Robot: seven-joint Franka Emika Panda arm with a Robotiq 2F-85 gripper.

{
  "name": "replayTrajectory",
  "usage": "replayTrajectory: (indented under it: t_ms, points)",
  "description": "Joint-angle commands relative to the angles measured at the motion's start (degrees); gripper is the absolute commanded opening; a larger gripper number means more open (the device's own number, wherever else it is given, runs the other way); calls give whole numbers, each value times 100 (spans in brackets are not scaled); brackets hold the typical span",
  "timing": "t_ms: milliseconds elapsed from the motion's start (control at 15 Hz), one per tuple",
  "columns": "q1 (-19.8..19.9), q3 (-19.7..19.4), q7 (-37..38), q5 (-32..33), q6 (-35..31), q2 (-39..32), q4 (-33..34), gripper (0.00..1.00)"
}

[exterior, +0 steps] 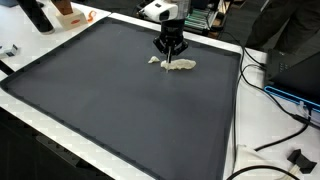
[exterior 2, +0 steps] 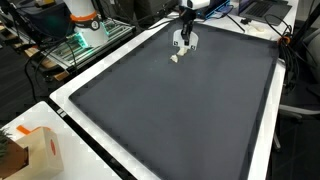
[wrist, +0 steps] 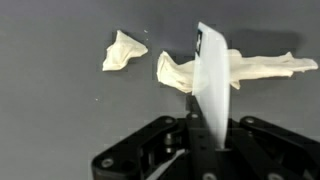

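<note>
Wrist view puts your pincer (wrist: pixel 205 135) at six o'clock, with a blurred pale strip (wrist: pixel 210 80) rising from between its fingers. They are clamped on it. Behind the strip the larger white scrap (wrist: pixel 250 68) lies crumpled on the dark mat (wrist: pixel 60 110), stretching toward three o'clock. A small scrap (wrist: pixel 123 50) sits near it at about ten o'clock, not touching. In an exterior view the pincer hangs right over the larger scrap — toward the twelve o'clock edge of the mat-covered worktop (exterior: pixel 255 120).
</note>
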State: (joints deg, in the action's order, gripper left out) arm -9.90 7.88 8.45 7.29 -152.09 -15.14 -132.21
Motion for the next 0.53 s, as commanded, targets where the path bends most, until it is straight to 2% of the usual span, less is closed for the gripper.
replayTrajectory:
  t_ms: [0,467]
  points:
    - [-162,-210,66,316,-144,-266,82,1]
    - [-149,-143,-203,202,-292,-266,-294,1]
